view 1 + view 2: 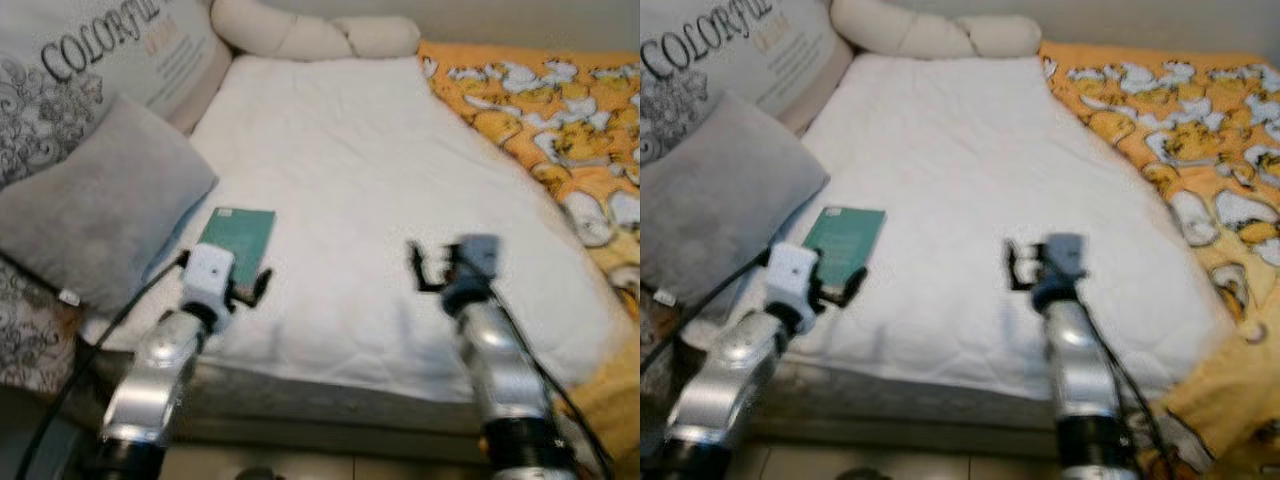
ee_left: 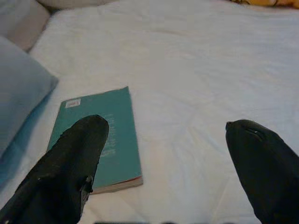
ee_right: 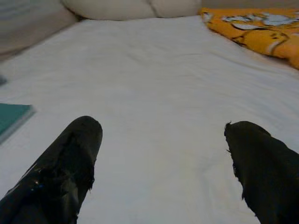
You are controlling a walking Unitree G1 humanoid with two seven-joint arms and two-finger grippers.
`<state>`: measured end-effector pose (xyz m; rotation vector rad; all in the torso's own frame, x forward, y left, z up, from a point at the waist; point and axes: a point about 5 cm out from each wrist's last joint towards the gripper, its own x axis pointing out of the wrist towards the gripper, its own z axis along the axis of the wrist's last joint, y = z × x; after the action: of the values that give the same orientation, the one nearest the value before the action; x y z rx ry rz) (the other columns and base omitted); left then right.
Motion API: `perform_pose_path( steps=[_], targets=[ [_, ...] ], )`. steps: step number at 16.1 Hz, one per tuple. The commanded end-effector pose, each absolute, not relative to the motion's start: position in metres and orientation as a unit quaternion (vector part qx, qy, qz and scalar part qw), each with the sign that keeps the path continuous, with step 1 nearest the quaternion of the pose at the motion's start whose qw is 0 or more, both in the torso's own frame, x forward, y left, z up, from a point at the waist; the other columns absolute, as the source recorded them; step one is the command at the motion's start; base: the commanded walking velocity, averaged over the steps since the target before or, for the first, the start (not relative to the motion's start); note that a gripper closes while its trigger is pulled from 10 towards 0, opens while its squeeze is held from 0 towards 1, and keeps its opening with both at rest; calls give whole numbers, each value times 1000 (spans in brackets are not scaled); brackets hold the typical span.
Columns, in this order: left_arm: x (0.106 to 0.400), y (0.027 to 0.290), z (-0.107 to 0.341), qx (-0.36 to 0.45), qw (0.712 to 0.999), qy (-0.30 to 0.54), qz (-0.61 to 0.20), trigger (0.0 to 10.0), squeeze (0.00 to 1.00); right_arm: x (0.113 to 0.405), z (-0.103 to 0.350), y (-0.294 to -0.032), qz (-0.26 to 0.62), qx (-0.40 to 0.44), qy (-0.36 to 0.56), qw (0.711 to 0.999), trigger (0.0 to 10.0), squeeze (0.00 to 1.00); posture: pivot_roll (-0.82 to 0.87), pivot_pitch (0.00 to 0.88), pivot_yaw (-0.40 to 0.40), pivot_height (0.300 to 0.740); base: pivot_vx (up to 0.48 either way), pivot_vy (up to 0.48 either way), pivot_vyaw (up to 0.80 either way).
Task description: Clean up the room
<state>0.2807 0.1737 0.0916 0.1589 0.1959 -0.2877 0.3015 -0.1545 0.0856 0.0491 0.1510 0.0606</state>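
- Nearest to me are my two silver arms, reaching out over the near edge of the bed (image 1: 330, 380).
- On my left, the left tool (image 2: 163, 140) hangs just above the mattress with its fingers (image 2: 74, 158) spread wide, grasping nothing; one finger overlaps the near end of the teal book (image 1: 238, 238) in the wrist view, though I cannot tell whether it touches.
- On my right, the right tool (image 3: 161, 149) is likewise released, fingers well apart, over bare white cover and holding nothing.
- That book lies flat on the white mattress cover (image 1: 340, 170), near the bed's left side, just beside a grey pillow (image 1: 95, 215). It carries a small white label at one corner and faint lettering, both too blurred for me to read.
- Behind the grey pillow a large patterned cushion (image 1: 90, 60) reads "COLORFUL" in dark capitals; smaller print below is illegible.
- An orange blanket (image 1: 560, 130) with a white-and-yellow pattern covers the right side, spilling past the near right corner.
- A cream bolster (image 1: 300, 35) lines the far edge.
- Between book and blanket lies open white cover for moving.
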Motion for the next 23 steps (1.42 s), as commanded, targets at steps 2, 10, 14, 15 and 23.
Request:
perform_pose_path(
  steps=[2,10,14,15,23],
  targets=[
    [282,168,92,81,981,96,-148,10000,275,302,85,-163,19,15,82,996,10000,0,95,0,29,740,0,-343,0],
    [286,171,94,70,984,91,-135,10000,325,300,81,-158,42,20,97,994,10000,1000,98,0,24,740,0,-129,0],
    [287,171,97,54,986,81,-136,10000,463,300,80,-158,40,17,103,994,10000,1000,96,0,25,740,0,0,0],
    [287,171,97,49,986,81,-134,10000,459,300,79,-157,41,25,108,993,10000,1000,96,0,25,740,0,0,-788],
    [286,171,97,44,986,83,-138,10000,467,300,79,-158,34,21,109,993,10000,1000,98,0,24,740,94,0,-341]
  ],
)
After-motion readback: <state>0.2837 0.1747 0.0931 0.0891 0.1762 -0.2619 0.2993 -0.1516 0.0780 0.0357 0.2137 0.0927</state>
